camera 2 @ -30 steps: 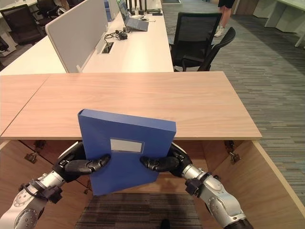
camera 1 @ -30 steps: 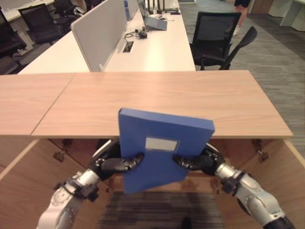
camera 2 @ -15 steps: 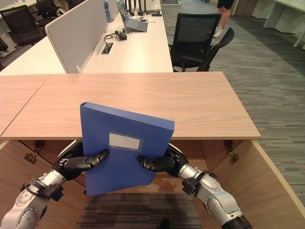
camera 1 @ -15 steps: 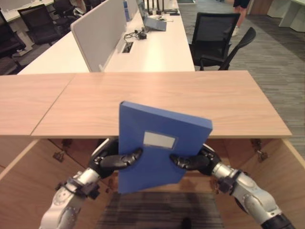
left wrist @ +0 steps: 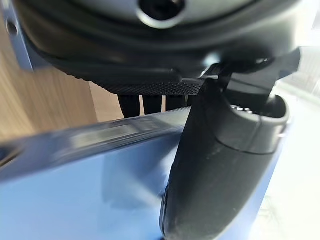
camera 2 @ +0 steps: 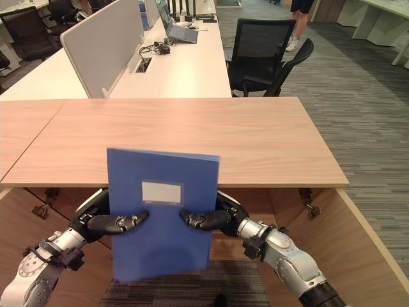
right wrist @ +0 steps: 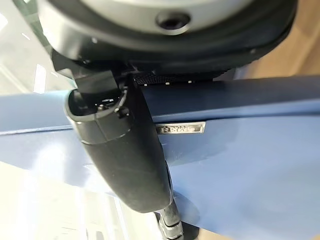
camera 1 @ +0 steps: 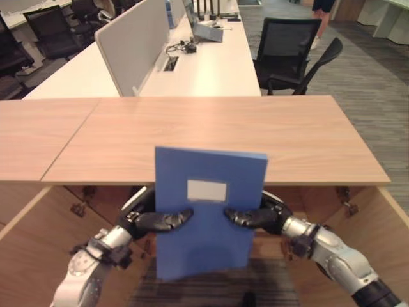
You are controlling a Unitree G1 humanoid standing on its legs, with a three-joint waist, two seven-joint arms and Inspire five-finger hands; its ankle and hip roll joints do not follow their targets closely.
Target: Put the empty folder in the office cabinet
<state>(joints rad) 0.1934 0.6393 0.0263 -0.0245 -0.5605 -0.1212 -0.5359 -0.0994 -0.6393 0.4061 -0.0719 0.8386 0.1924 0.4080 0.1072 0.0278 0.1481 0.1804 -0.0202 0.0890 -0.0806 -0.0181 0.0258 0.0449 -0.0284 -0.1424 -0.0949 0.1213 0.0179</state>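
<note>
The flat blue box-file folder with a pale blank label [camera 1: 203,217] stood upright in the air in front of the wooden office cabinet with a broad light-wood top [camera 1: 211,137], its upper part overlapping the cabinet's front edge as seen from the head, its lower part hanging before the open compartment beneath. The left hand [camera 1: 153,220] pinched the folder's left edge, thumb laid across the front cover and fingers behind; the right hand [camera 1: 252,217] clamped the right edge the same way, so the folder was carried between the two.

Judged from its flat faces and straight edges, the folder would handle as a stiff, light board, being empty. Its smooth cover looked slippery, so a pinch at mid-height on both side edges, as held here, seemed the sound grip; a one-sided hold would likely let it swing or slide.

The head views showed the whole arrangement: the folder's square attitude, the cabinet top, and the two open wooden cabinet doors [camera 2: 364,236] spread to either side. They hid the fingers behind the cover. The left wrist view showed the dark thumb [left wrist: 220,170] pressed on the blue face and fingers [left wrist: 145,104] wrapped past the folder's spine edge. The right wrist view showed a small metal plate [right wrist: 181,129] on that narrow edge, unseen from the head, with the right thumb lying across the cover
</note>
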